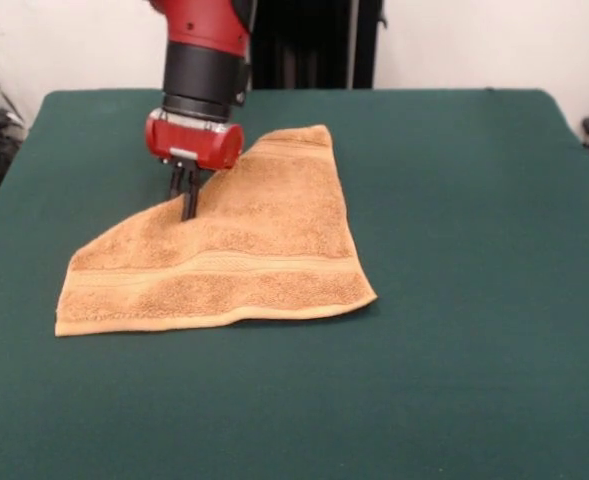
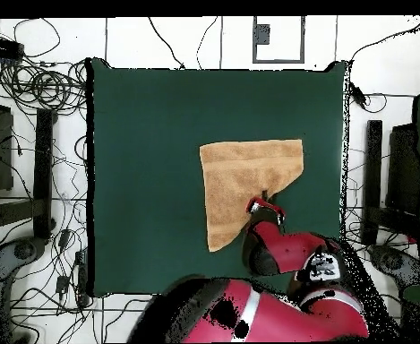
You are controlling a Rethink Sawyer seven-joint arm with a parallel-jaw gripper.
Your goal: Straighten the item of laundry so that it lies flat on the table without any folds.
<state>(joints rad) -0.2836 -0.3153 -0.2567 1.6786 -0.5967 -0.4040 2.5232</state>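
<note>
The item of laundry (image 1: 244,240), an orange-tan towel with woven band stripes, lies on the green table (image 1: 474,200) left of centre. One part is folded over, so a long diagonal edge runs along its far left side. My gripper (image 1: 187,212) comes down at a slant onto that diagonal edge, its dark fingers (image 1: 189,195) close together and pinching the cloth. From overhead, the towel (image 2: 244,175) shows as a slanted four-sided shape on the table (image 2: 141,161). The gripper (image 2: 265,195) sits at its slanted lower right edge.
The red and black arm (image 2: 276,251) reaches in over the table's bottom edge in the overhead view. Cables and stands (image 2: 43,134) lie on the floor around the table. Green cloth surrounds the towel on all sides.
</note>
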